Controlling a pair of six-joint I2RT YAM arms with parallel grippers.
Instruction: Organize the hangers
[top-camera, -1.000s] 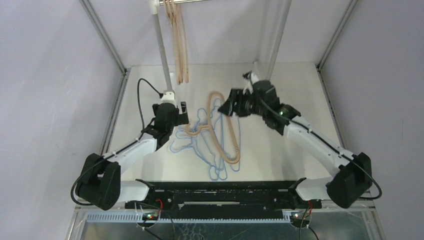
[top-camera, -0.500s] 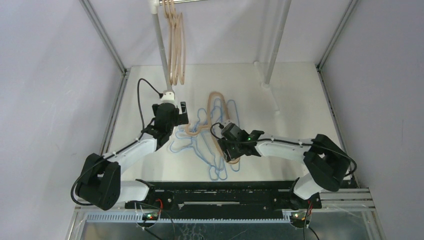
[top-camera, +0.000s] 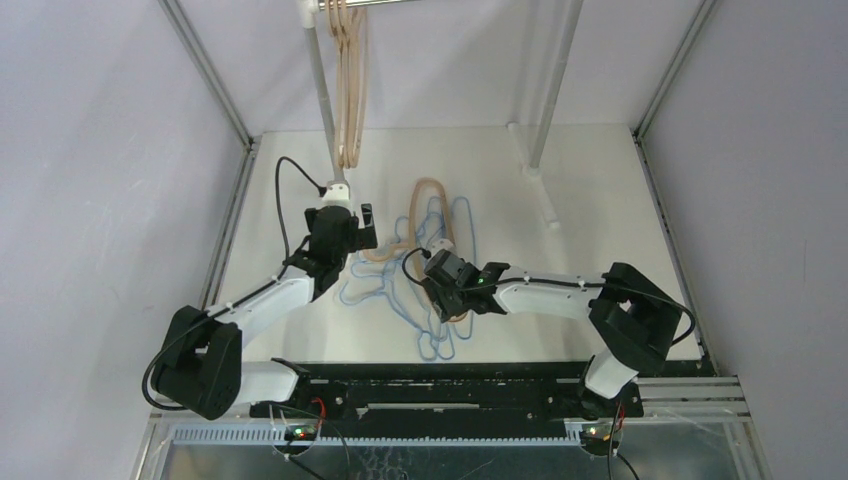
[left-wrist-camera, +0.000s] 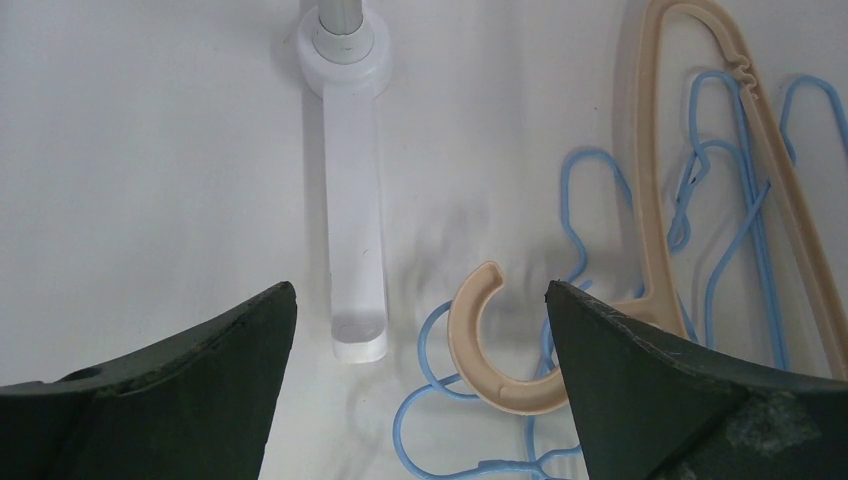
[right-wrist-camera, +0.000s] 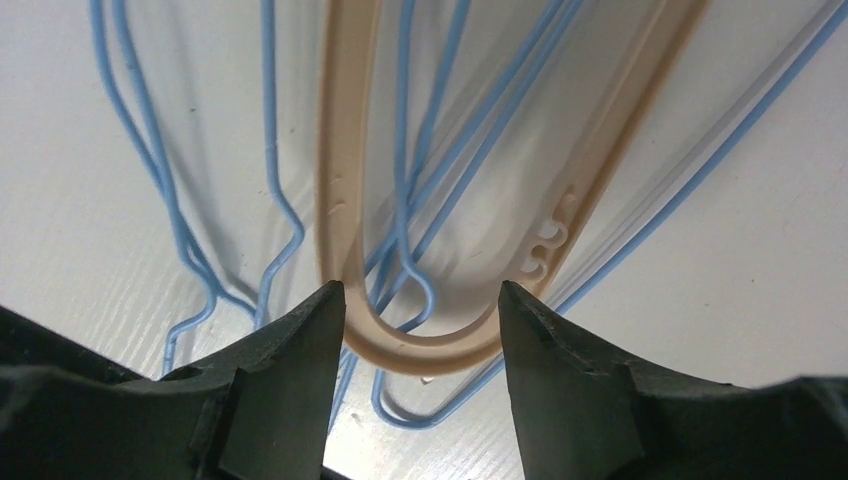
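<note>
- On the table (top-camera: 600, 200), one tan hanger (right-wrist-camera: 335, 150) lies flat in a tangle of blue wire hangers (right-wrist-camera: 268, 100), with some wires running through its open frame. That snarl is probably why both arms attend to the same piece.
- Behind that tan hanger, more tan ones (top-camera: 350, 90) hang from the rail (top-camera: 360, 3). By that showing the wooden set is mostly sorted, and this one looks next to go up.
- The right claw (right-wrist-camera: 422, 290) is parted, with a finger on either side of the tan hanger's rounded shoulder end. A blue wire loop sits in the gap too. It is not visibly pinching, and that end seems chosen as the likeliest place to lift the hanger out of the wires.
- The right arm lies low, stretched from the right toward the tan hanger, wrist tipped down at it.
- The left claw (left-wrist-camera: 420, 290) is spread wide and holds nothing. It hovers over the tan hanger's hook (left-wrist-camera: 462, 340), likely staged to steady or take it.
- The left arm reaches forward on the hook side of the tan hanger, elbow bent, wrist angled well forward.
</note>
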